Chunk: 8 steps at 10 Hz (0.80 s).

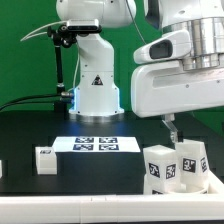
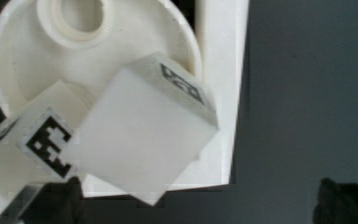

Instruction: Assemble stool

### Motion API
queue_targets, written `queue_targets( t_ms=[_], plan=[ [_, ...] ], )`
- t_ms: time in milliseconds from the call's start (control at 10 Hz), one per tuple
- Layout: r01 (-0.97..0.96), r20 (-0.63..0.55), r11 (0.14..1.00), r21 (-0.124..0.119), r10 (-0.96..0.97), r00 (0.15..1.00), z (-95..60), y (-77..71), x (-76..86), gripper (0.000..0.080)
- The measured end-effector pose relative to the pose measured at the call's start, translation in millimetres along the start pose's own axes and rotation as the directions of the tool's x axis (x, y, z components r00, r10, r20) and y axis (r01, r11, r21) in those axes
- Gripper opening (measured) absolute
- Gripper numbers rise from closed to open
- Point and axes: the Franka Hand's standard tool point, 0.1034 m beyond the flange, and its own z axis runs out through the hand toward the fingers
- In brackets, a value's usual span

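Note:
In the wrist view the round white seat disc (image 2: 60, 70) with a hole near its rim lies on the black table. A blocky white leg (image 2: 144, 135) with black-and-white tags sits tilted over it. My gripper (image 2: 194, 205) is open; its dark fingertips (image 2: 41, 206) show far apart, and the leg's lower corner lies between them, apart from both. In the exterior view my gripper (image 1: 172, 130) hangs just above tagged stool parts (image 1: 176, 165) at the exterior view's right. Another leg (image 1: 45, 158) stands alone at the exterior view's left.
The marker board (image 1: 95, 144) lies in the middle of the black table, in front of the robot base (image 1: 96, 92). A white border rail (image 1: 90, 207) runs along the front edge. A small white piece (image 1: 2, 168) shows at the far left edge.

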Motion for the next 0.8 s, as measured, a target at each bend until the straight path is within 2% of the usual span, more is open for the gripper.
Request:
queue_targets(
  t_ms=[100, 200, 300, 400, 600, 800],
  plan=[
    [0.26, 0.034, 0.965, -0.034, -0.259, 0.965, 1.5, 0.0, -1.1, 0.0649],
    [0.462, 0.085, 0.886, -0.043, -0.458, 0.885, 2.8, -4.1, 1.3, 0.0649],
    [0.583, 0.116, 0.811, -0.045, -0.575, 0.81, 6.2, -8.2, 1.9, 0.0649],
    [0.668, 0.144, 0.743, -0.033, -0.658, 0.739, 9.4, -9.3, -0.9, 0.0649],
    [0.688, 0.143, 0.725, -0.031, -0.678, 0.721, 8.8, -4.7, 0.3, 0.0649],
    [0.624, 0.164, 0.781, -0.029, -0.612, 0.773, 12.8, -2.6, -1.6, 0.0649]
  ],
)
